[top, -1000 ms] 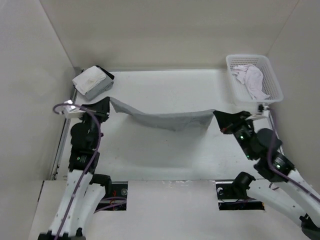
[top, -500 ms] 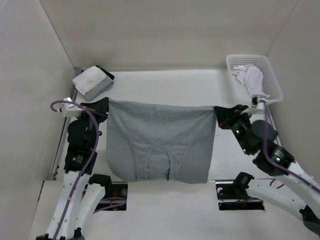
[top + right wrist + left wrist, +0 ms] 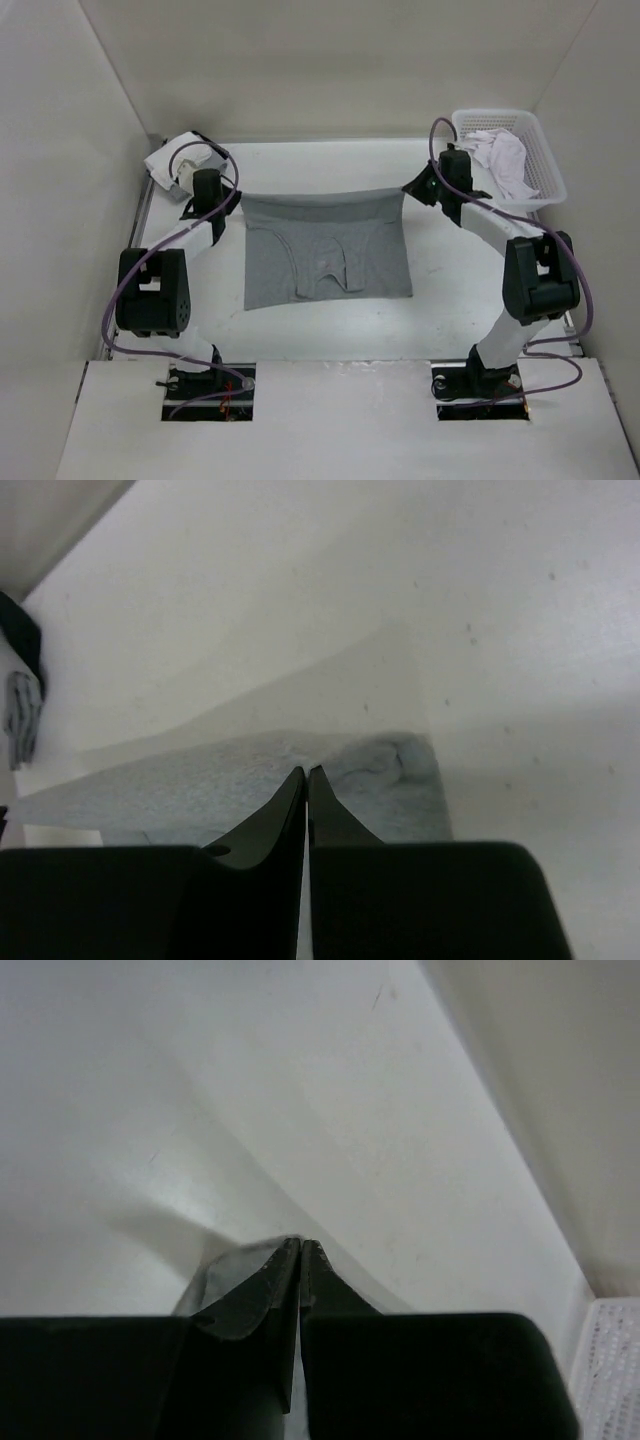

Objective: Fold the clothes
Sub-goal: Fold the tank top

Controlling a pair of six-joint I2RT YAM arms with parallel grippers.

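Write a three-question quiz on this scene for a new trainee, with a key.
1. True or false: the grey boxer briefs lie inside the white mesh basket.
2. The left gripper is: A) open, holding nothing; B) shut on a corner of the boxer briefs; C) shut on the basket's rim.
3. Fill in: the right gripper is shut on the ____.
Key: 1 false; 2 B; 3 grey boxer briefs.
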